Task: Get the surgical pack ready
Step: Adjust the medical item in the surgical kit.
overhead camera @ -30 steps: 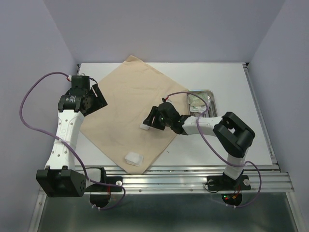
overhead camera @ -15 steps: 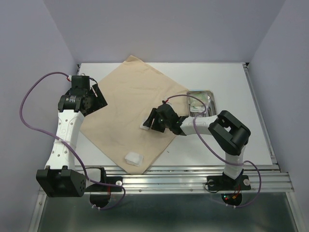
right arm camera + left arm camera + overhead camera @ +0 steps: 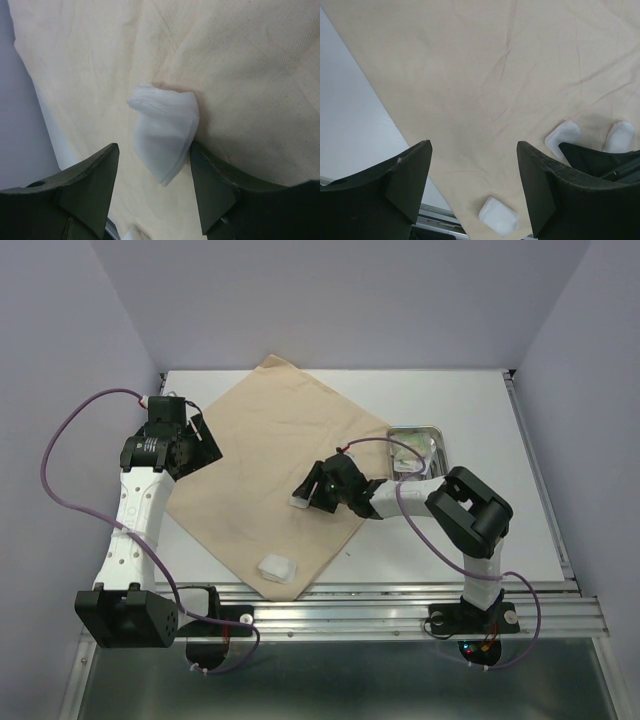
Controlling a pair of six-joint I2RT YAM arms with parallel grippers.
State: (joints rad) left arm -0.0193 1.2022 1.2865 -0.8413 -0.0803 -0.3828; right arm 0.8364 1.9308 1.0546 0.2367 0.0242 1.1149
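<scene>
Table (image 3: 480, 410) white. Beige cloth sheet (image 3: 270, 440) spread flat, left of centre, one corner near.
Left gripper (image 3: 473, 145) over cloth's left edge, fingers wide, nothing between.
Right gripper (image 3: 153, 146) low at cloth's right part, fingers spread around gauze pad (image 3: 165, 140); pad touches one finger only.
Steel tray (image 3: 415, 427) right of cloth.
Second gauze pad (image 3: 277, 566) on near corner.

Left tool (image 3: 207, 443) raised, jaws apart; right tool (image 3: 308, 490) low, jaws apart

tray (image 3: 415, 427) contents indistinct, gauze pad (image 3: 298, 504) partly under right claw (image 3: 307, 493)
</scene>
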